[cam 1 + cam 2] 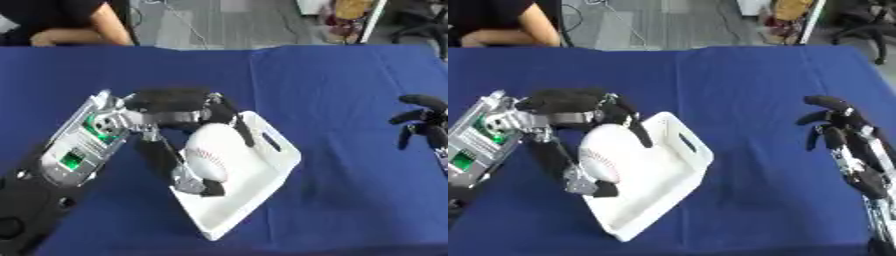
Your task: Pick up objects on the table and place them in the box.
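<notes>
A white baseball (210,151) with red stitching is held over the white box (262,192), a shallow tray with a handle slot lying askew on the blue table. My left hand (179,107) comes in from the left and is shut on the ball, fingers over its top and far side, thumb under its lower edge. Whether the ball touches the box floor is not visible. My right hand (846,135) is held above the right edge of the table, far from the box, fingers up and relaxed, holding nothing.
The blue cloth (350,90) covers the whole table. A person's arm (83,31) rests at the far left edge, touching nothing of the task. Beyond the far edge is floor with cables and a chair (868,20).
</notes>
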